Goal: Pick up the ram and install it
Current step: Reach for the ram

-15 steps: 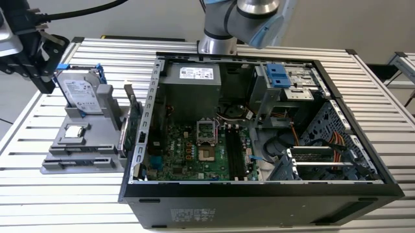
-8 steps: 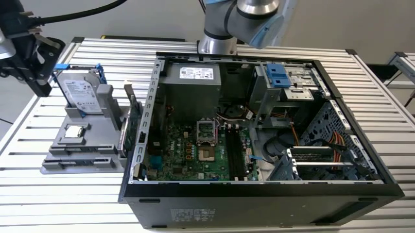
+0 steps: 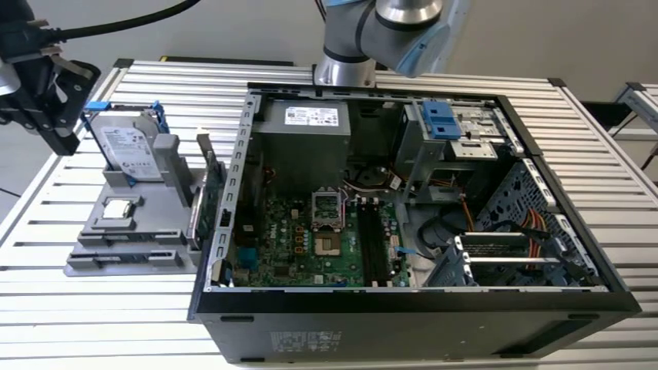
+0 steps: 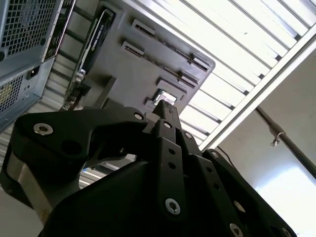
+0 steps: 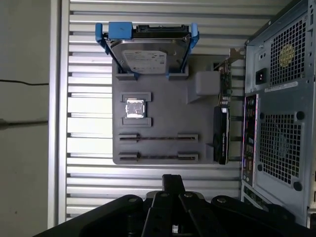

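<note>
Ram (image 5: pixel 158 138), thin dark strip, grey slotted holder (image 5: pixel 165 113)

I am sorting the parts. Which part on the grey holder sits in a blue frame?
The hard drive: a blue frame clips around its sides. The square chip lies flat and bare, and the card stands on edge with no blue.

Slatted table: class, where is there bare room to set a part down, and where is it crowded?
Bare slats show at the exterior view's lower left, bordered by the grey holder and the computer case, and along the case on that view's right. Crowded: the holder, carrying hard drive, chip and expansion card, sits close against the case.
</note>
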Available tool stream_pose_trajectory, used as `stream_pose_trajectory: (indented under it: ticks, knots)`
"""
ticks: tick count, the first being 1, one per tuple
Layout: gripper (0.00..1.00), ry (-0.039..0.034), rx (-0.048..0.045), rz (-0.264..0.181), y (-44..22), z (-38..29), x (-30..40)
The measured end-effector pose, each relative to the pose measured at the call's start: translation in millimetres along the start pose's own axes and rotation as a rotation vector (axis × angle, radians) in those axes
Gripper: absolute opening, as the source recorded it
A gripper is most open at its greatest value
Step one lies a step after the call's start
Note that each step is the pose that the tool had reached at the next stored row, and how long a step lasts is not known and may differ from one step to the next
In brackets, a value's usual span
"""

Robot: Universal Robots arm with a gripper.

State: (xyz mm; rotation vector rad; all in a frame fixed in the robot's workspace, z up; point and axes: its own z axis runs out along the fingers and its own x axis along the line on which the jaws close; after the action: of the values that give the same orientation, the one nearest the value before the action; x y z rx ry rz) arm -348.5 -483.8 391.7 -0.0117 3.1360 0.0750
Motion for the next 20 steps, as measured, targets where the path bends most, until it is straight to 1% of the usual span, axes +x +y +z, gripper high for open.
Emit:
stream_pose_trajectory:
  ticks: [9,20]
  knots:
    - [0.00,0.0000,0.0000,0.000,-1.9,0.6,0.0]
    - [0.00,-0.0001,0.0000,0.000,-2.0,0.9,0.0]
